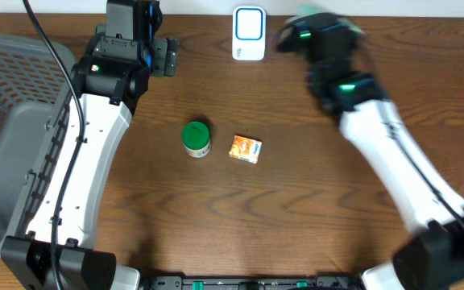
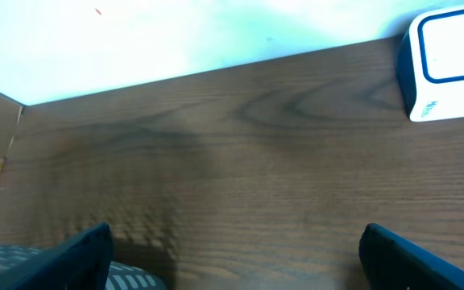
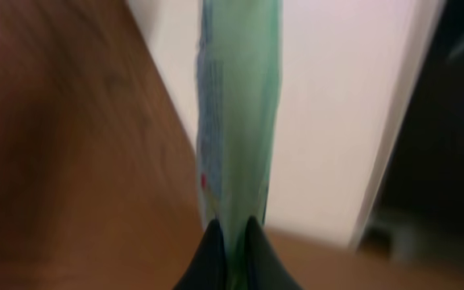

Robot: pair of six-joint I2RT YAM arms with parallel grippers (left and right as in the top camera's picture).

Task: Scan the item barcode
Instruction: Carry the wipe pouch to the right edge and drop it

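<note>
Pinching a thin pale-green pouch (image 3: 240, 105), seen edge-on, right jaws clamp its lower edge. It's up near the desk's (image 1: 296, 201) back edge, just right of the scanner (image 1: 249, 33), blurred overhead. Left jaws spread wide.

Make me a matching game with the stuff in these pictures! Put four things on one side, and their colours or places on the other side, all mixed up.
Things:
1. scanner
2. jar
3. small box
4. thin packet

Clues:
A. orange, lying on the table
B. pale green, pinched in the right gripper
C. white with a blue frame, at the back edge of the table
D. has a green lid, stands left of the orange thing

Right pairs: 1-C, 2-D, 3-A, 4-B
</note>
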